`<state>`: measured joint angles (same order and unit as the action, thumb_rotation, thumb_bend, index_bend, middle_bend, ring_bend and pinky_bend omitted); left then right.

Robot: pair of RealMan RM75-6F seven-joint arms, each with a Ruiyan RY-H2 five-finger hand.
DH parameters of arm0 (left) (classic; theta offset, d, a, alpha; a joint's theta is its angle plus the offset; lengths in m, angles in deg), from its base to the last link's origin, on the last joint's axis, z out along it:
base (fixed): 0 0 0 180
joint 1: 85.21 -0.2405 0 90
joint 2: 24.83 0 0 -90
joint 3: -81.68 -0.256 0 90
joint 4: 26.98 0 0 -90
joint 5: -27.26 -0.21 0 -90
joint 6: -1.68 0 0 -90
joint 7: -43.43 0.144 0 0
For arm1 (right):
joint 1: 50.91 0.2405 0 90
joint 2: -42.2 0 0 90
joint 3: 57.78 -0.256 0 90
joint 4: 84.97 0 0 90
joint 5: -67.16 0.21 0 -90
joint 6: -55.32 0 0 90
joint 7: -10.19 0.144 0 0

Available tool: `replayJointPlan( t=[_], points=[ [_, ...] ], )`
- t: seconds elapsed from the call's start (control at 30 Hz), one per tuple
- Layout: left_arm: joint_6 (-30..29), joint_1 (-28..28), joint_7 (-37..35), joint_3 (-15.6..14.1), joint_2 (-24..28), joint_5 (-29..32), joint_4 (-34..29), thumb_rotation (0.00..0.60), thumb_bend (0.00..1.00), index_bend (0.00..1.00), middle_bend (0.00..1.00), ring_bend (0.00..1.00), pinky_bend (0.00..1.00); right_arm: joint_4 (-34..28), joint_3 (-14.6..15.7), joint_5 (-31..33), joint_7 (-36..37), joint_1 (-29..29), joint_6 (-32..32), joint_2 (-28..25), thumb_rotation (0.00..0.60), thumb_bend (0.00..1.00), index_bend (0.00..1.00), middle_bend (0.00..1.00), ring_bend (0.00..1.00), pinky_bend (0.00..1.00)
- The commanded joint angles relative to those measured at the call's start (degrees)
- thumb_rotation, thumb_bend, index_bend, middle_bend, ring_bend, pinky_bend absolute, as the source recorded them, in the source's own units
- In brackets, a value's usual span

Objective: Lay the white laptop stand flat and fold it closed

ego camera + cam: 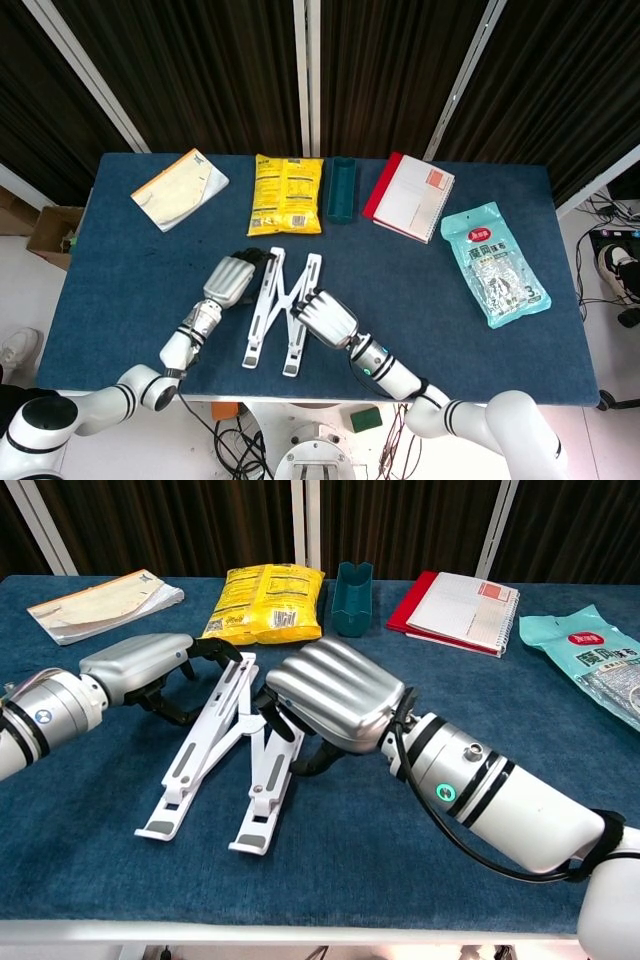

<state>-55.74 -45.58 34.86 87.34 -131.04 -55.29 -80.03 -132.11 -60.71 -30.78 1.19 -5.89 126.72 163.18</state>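
Already lying flat on the blue table, the white laptop stand is sitting near the front edge with its two rails drawn into a narrow V, their crossed links half folded. At its left, the left hand is curling its dark fingers against the outer side of the left rail near its far end, seemingly to brace it and push it inward. At its right, the right hand is arching over the right rail, fingers tucked down against it; whether they are wrapping the rail or only pressing on it I cannot tell. Judging by this, the two hands are squeezing from opposite sides so the rails can meet and the fold can finish. Along the far edge, five things are lying: one pale booklet, one yellow snack bag, one teal tray, one red-backed notebook and one light-green packet.
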Motion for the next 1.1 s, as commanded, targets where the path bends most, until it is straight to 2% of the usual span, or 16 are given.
replayJointPlan(
  t=[0.03, 0.4, 0.47, 0.57, 0.67, 0.73, 0.77, 0.87, 0.97, 1.1],
  points=[
    [0.0, 0.1, 0.3, 0.0, -0.2, -0.1, -0.4, 0.6, 0.0, 0.2, 0.21, 0.17, 0.31, -0.1, 0.0, 0.0, 0.0, 0.0, -0.1, 0.1, 0.6, 0.0, 0.74, 0.78, 0.72, 0.75],
    [0.0, 0.1, 1.9, -0.1, 0.0, 0.0, -1.6, 0.6, 0.0, 0.18, 0.2, 0.16, 0.31, -1.8, 0.7, -0.1, 0.2, -0.3, -0.2, -0.7, 0.6, 0.0, 0.74, 0.75, 0.7, 0.74],
    [-0.7, -0.6, 2.0, 0.0, 0.8, 0.5, -2.3, 0.6, 0.0, 0.14, 0.17, 0.14, 0.3, -4.9, 1.2, -0.1, 0.6, -0.2, -1.1, -2.9, 0.6, 0.0, 0.69, 0.69, 0.66, 0.71],
    [-3.3, -2.1, 2.0, 0.3, 2.6, 0.7, -4.0, 0.6, 0.0, 0.1, 0.12, 0.11, 0.27, -11.7, 1.6, -0.5, 0.3, 1.0, -3.6, -8.2, 0.6, 0.0, 0.55, 0.57, 0.57, 0.62],
    [-6.5, -4.2, 2.1, 0.6, 5.5, 0.9, -6.8, 0.6, 0.0, 0.1, 0.1, 0.09, 0.25, -21.1, 1.0, -0.3, -2.0, 3.8, -9.1, -15.9, 0.6, 0.0, 0.39, 0.44, 0.43, 0.46],
    [-8.5, -5.7, 2.2, 0.9, 7.9, 1.2, -9.1, 0.6, 0.0, 0.1, 0.1, 0.09, 0.24, -27.6, 0.0, 1.1, -3.6, 6.9, -15.9, -21.5, 0.6, 0.0, 0.25, 0.33, 0.29, 0.3],
    [-9.6, -6.5, 2.2, 1.1, 9.2, 1.4, -10.5, 0.6, 0.0, 0.1, 0.1, 0.09, 0.24, -30.7, -0.7, 2.3, -4.9, 8.8, -20.2, -24.4, 0.6, 0.0, 0.2, 0.29, 0.24, 0.26],
    [-12.3, -8.3, 2.3, 1.6, 12.2, 1.7, -13.5, 0.6, 0.0, 0.1, 0.1, 0.09, 0.23, -35.0, -2.7, 5.2, -8.3, 12.7, -28.5, -28.7, 0.6, 0.0, 0.05, 0.17, 0.09, 0.13],
    [-14.7, -10.0, 2.5, 2.1, 14.9, 2.1, -16.4, 0.6, 0.0, 0.1, 0.09, 0.09, 0.22, -35.9, -4.6, 8.0, -10.4, 16.3, -34.8, -29.9, 0.6, 0.0, 0.0, 0.11, 0.03, 0.09],
    [-16.3, -11.9, 2.5, 1.9, 17.7, 2.4, -19.2, 0.6, 0.0, 0.1, 0.09, 0.08, 0.22, -33.8, -5.8, 9.9, -11.5, 20.6, -40.6, -28.7, 0.6, 0.0, 0.0, 0.1, 0.01, 0.08]
  ],
)
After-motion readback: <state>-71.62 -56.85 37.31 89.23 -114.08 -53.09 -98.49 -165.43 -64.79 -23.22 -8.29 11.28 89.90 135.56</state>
